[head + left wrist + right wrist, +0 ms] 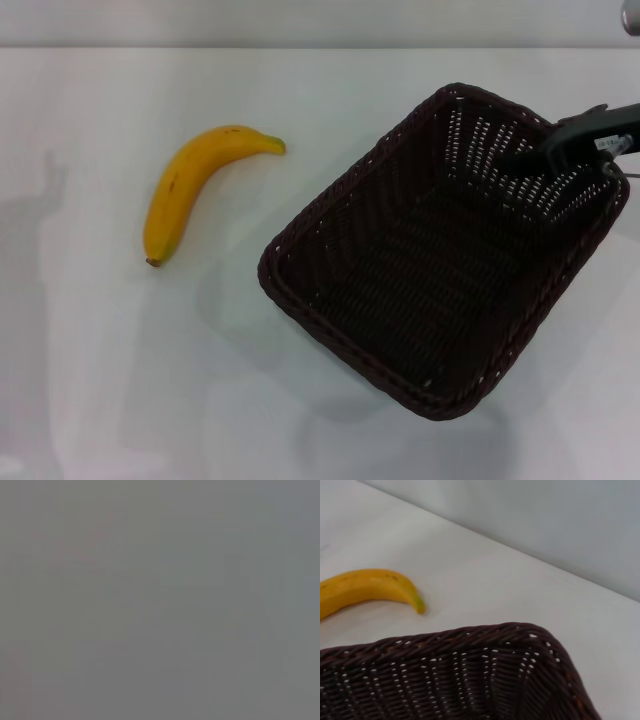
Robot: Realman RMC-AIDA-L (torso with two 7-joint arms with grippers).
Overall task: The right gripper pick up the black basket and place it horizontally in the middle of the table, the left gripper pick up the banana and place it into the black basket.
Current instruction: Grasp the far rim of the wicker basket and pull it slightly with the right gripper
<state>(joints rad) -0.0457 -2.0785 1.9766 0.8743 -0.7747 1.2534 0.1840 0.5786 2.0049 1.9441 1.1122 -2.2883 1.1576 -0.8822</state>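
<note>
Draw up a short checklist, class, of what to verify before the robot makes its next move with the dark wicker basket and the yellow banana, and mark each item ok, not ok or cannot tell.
1. Right hand at the far right rim of the dark brown-black woven wicker basket: ok.
2. Right hand's grip closed on the rim: cannot tell.
3. Basket lies horizontally: not ok, it sits skewed, on the table's right side.
4. Basket empty inside: ok.
5. Curved yellow banana lies free on the glossy white table, left of the basket and apart from it: ok.
6. Left hand ready near the banana: cannot tell, it is not in view.
</note>
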